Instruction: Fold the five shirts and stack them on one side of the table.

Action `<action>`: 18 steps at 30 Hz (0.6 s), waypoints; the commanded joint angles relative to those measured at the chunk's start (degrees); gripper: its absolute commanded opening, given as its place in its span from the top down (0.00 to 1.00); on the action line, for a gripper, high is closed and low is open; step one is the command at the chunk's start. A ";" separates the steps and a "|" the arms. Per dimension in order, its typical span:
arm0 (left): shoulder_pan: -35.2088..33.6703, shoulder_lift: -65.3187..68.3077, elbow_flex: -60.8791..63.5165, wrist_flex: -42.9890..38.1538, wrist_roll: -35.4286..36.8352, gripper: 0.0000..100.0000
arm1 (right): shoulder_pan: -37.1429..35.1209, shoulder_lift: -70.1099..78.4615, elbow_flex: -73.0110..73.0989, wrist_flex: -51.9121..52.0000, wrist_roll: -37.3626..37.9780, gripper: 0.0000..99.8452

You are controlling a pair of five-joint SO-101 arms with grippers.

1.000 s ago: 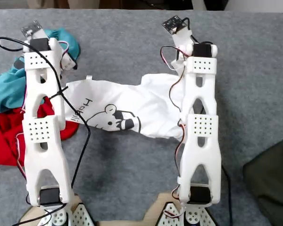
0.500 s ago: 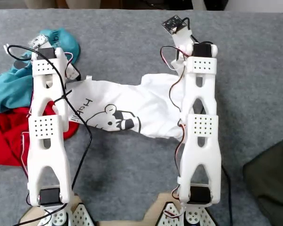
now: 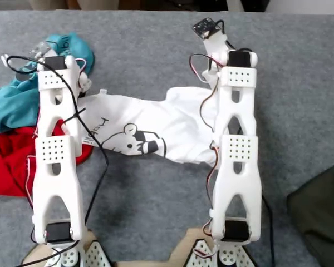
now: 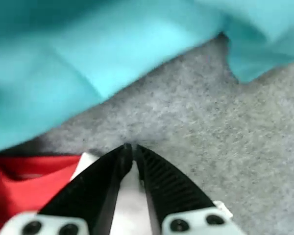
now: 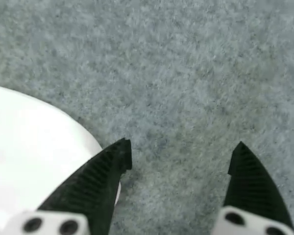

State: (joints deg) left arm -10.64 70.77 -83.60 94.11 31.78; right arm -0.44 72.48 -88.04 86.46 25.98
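Lying spread between the two arms, the white shirt (image 3: 150, 130) was pinched at one edge by the left gripper (image 4: 130, 147), fingers together on the cloth, while the right gripper (image 5: 182, 144) stood wide apart at its other edge, the teal shirt (image 3: 5, 105) by the left arm.

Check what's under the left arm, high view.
The left arm lies over parts of the teal shirt, the red shirt and the left edge of the white shirt on the grey table. How those shirts overlap beneath it is hidden.
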 commanded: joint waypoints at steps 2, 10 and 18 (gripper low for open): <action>0.53 -1.36 -13.19 4.13 2.11 0.98 | 1.10 -0.22 -4.18 0.26 -0.35 0.68; 3.69 -15.08 -12.31 5.89 1.76 0.98 | 2.15 -0.57 -4.18 0.26 -0.70 0.68; 4.57 -22.55 -11.34 6.68 -0.88 0.98 | -2.51 0.13 -1.71 -0.09 -8.70 0.68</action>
State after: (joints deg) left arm -6.51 52.31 -92.92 100.26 31.78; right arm -0.09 72.84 -89.19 86.46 19.30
